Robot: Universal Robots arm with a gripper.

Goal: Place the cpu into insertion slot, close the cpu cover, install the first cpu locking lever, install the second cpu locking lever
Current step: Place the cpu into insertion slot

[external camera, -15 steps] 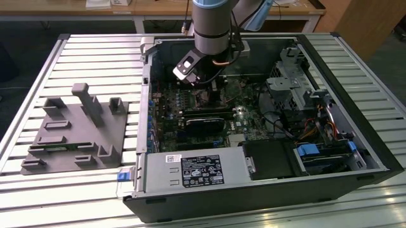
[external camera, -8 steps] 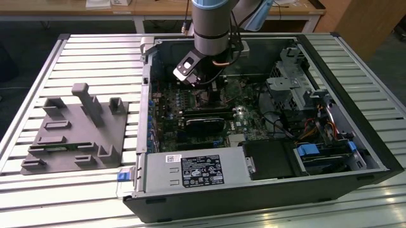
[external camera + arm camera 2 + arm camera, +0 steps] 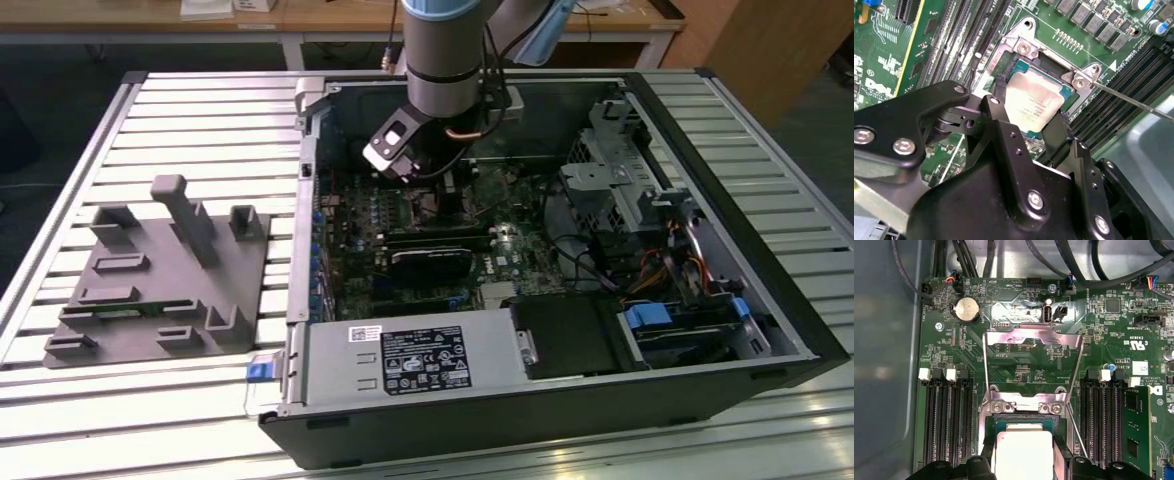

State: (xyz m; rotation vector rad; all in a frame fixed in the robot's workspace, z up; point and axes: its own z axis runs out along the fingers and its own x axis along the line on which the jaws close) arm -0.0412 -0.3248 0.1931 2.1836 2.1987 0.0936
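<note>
Fingers [image 3: 1001, 122] clamped on two sides of the chip [image 3: 1031, 102], chip over the socket [image 3: 1051, 64], cover [image 3: 1029, 334] standing open, arm [image 3: 447, 50] in exterior view's upper middle

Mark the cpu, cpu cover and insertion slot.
cpu [image 3: 1033, 102]: second wrist view, metal top's centre.
cpu cover [image 3: 1029, 334]: first wrist view, open frame's free-end bar.
insertion slot [image 3: 1015, 44]: second wrist view, silver rim.

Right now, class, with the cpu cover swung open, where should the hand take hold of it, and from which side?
Take the cpu cover by its free cross-bar, the edge farthest from its hinged end beside the cpu. It is a thin frame tilted back with a large open window, so the hand would probably do best coming down from above onto that bar.
</note>
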